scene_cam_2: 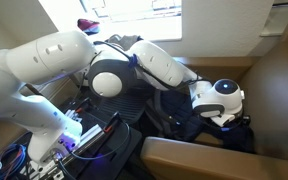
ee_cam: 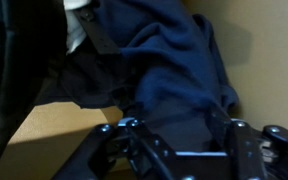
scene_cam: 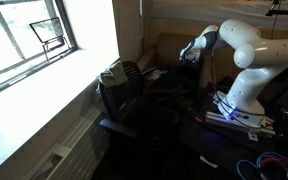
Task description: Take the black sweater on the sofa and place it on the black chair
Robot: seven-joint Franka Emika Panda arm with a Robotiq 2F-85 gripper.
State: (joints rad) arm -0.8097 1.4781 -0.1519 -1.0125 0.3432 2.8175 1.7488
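Note:
The black sweater (ee_cam: 174,70) (scene_cam_2: 189,125) lies crumpled on the tan sofa (ee_cam: 54,130), against its backrest. It also shows in an exterior view as a dark heap under the wrist. My gripper (ee_cam: 181,135) is open, and its two fingers straddle the sweater's fabric from above. In both exterior views the gripper (scene_cam: 189,55) (scene_cam_2: 222,112) hangs low over the sofa corner. The black chair (scene_cam: 124,90) stands beside the sofa, near the window wall, and its dark back shows in the other exterior view (scene_cam_2: 124,50). Whether the fingertips touch the cloth is hidden.
The robot's base (scene_cam: 239,105) stands on a stand with cables (scene_cam_2: 74,135). A window (scene_cam: 24,35) and white sill run along the wall beside the chair. The sofa's brown armrest (scene_cam_2: 184,155) and backrest (scene_cam_2: 274,90) close in around the gripper.

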